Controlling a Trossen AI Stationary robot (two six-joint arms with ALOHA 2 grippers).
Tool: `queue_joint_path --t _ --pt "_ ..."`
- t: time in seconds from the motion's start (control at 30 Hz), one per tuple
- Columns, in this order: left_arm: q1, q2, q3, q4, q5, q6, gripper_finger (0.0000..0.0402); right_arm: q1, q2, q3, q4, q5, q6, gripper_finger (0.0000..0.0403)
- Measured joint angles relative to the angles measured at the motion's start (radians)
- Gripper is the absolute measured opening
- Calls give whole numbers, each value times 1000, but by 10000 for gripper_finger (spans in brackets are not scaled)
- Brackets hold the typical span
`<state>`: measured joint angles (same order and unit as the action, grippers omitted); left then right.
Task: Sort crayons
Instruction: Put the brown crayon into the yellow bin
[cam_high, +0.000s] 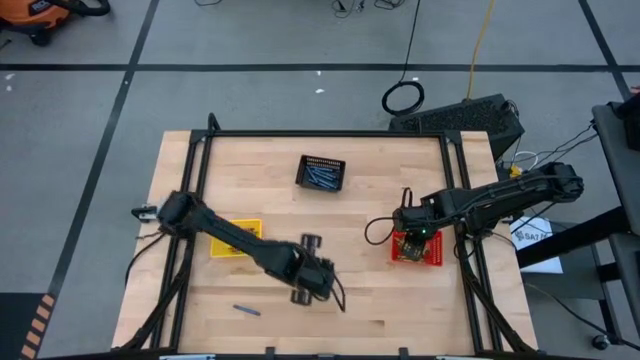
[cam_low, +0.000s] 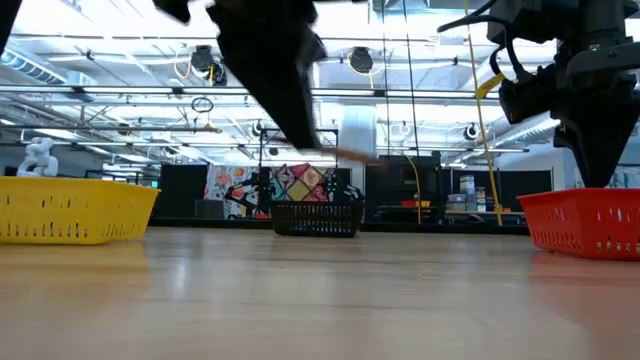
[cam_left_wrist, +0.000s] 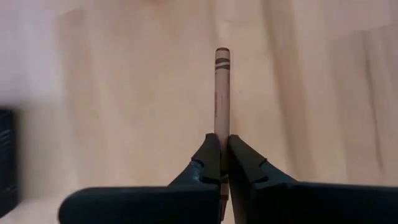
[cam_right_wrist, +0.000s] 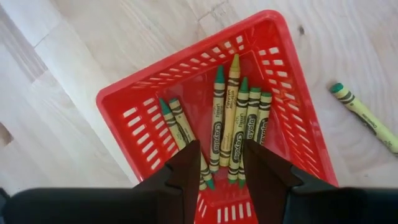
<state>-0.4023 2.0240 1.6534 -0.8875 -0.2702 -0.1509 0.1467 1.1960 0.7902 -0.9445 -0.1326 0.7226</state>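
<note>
carrying step: left gripper (cam_left_wrist: 222, 163) clamped shut on tan-brown paper-wrapped crayon (cam_left_wrist: 222, 93); next, move it left to yellow mesh basket (cam_high: 236, 239). right gripper (cam_right_wrist: 221, 163) open above red mesh basket (cam_right_wrist: 292, 99).

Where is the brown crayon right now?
The brown crayon is pinched in the left gripper, above the table's front middle, right of the yellow basket.

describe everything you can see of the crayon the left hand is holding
The tan-brown crayon is a short thin stick in a paper wrapper with dark bands near its far end. It is pinched at one end between the shut fingers of the left hand and sticks straight out past them. The wooden table lies behind it, and nothing but the fingers is seen touching it. Its gripped end is hidden.
</note>
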Motion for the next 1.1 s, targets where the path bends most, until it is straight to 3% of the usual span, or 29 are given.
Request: queue_joint_path --t 0.37,0.83,1.1 --pt "54 -184 -44 -316 -7 -124 0 1 0 0 3 -26 -43 107" --pt "10 -568 -569 -320 43 -518 0 2 0 0 51 -82 -55 107" --pt "-34 -701 -784 -236 112 -630 0 2 0 0 55 -82 -17 107"
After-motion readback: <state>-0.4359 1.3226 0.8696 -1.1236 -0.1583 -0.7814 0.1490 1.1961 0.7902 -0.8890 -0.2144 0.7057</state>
